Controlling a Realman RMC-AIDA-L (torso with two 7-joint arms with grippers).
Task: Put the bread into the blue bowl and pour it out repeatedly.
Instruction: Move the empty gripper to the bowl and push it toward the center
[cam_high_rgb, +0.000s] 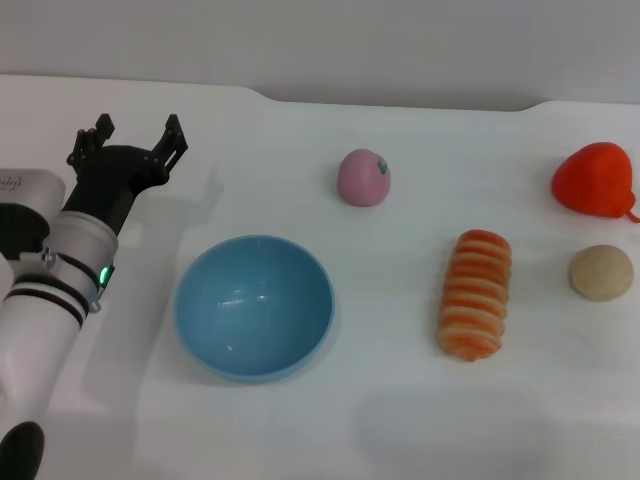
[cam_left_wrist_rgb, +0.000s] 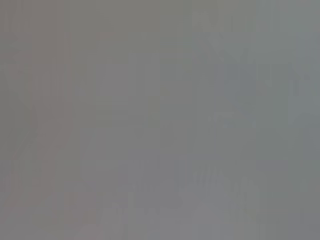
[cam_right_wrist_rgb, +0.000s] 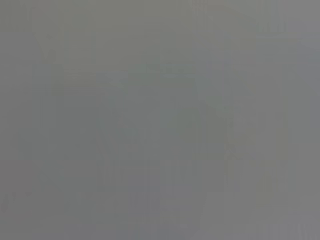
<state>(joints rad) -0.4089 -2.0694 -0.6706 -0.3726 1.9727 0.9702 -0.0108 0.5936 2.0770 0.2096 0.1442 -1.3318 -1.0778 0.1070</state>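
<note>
In the head view the blue bowl (cam_high_rgb: 254, 306) stands upright and empty at the table's centre-left. The bread (cam_high_rgb: 475, 293), a ribbed orange and cream loaf, lies on the table to the bowl's right, well apart from it. My left gripper (cam_high_rgb: 137, 137) hovers open behind and to the left of the bowl, holding nothing. My right gripper is out of view. Both wrist views show only plain grey.
A pink round fruit (cam_high_rgb: 363, 178) sits behind the gap between bowl and bread. A red fruit (cam_high_rgb: 596, 180) is at the far right, with a small beige ball (cam_high_rgb: 601, 272) in front of it. The white table's back edge (cam_high_rgb: 300, 100) runs behind them.
</note>
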